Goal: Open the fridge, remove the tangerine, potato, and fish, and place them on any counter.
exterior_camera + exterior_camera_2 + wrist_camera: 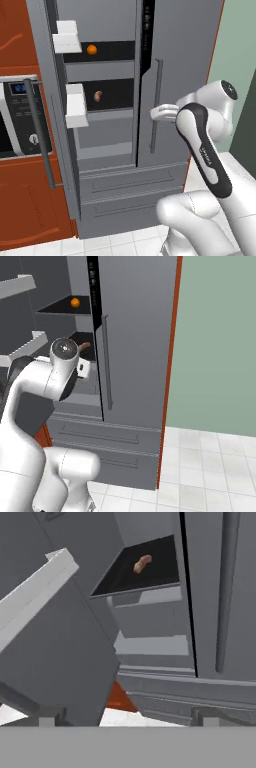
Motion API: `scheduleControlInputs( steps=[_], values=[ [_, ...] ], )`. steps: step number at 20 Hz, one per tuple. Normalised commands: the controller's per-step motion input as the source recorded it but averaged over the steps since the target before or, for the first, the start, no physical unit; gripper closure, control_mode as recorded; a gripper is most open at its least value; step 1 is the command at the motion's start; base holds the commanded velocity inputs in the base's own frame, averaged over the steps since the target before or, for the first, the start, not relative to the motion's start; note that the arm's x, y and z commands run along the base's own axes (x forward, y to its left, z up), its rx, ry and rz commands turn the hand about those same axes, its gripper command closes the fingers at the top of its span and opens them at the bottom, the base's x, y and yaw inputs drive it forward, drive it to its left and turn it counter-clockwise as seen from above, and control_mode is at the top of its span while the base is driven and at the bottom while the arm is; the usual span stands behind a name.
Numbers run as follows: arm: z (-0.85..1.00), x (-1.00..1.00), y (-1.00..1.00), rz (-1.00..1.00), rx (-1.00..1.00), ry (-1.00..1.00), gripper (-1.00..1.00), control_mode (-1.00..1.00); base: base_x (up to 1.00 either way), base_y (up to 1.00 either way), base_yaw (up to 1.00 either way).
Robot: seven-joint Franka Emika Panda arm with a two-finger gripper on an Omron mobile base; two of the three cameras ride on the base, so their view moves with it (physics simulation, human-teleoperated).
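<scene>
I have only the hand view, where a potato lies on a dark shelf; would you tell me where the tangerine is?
Observer: The tangerine sits on the shelf directly above the potato, inside the fridge.
Operator: Thank you. Where is the gripper relative to them?
Observer: The gripper is open, outside the fridge, beside the shut right door's handle, slightly below the potato's level.
Operator: And what stands beside the open left door?
Observer: A microwave set in the cabinets to the left; the left door swings out in front of it.
</scene>
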Motion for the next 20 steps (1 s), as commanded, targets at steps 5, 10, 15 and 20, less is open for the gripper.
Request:
scheduleControlInputs(
  steps=[5,10,15,20],
  values=[
    [0.0,0.25,-0.98,-0.17,-0.03,0.0,-1.0,-1.0,0.0,0.0,0.0],
    [0.0,0.59,-0.62,-0.14,0.0,0.0,-1.0,-1.0,0.0,0.0,0.0],
    [0.0,0.73,-0.01,-0.03,0.0,0.0,-1.0,-1.0,0.0,0.0,0.0],
    [0.0,0.66,0.18,0.0,0.0,0.0,-1.0,-1.0,0.0,0.0,0.0]
  ],
)
